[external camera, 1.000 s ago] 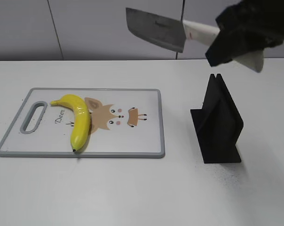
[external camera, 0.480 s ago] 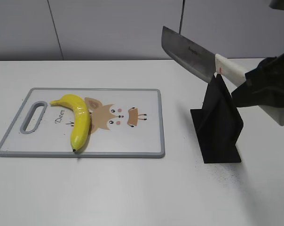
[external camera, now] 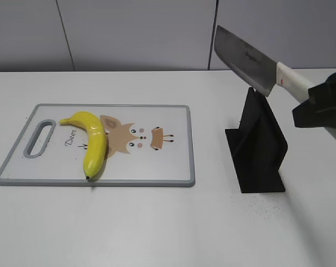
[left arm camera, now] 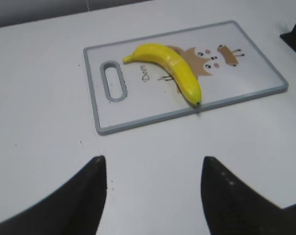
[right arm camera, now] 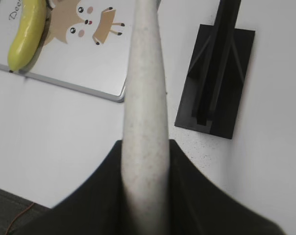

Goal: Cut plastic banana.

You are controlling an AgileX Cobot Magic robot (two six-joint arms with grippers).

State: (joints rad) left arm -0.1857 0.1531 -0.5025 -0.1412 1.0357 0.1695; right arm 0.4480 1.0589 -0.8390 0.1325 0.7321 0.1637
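The white worktop [external camera: 157,233] carries a grey-rimmed white plastic cutting board printed with a cartoon fox [external camera: 157,167] at the left and a black slotted knife stand [external camera: 260,147] at the right. Above the stand a steel cleaver with a white handle [external camera: 246,58] is held aloft, its handle pinched by the right pincer [right arm camera: 144,161]. The left pincer [left arm camera: 153,196] is seen spread and empty, hovering at the near left of the board. The glossy yellow curved plastic banana [external camera: 93,139] lies whole on the left half of the board, beside the handle slot. For a clean cut, the blade should probably be carried left until it hangs over the banana's middle, squared across the fruit, then lowered straight down; steadying the banana with the left pincer may be advisable.
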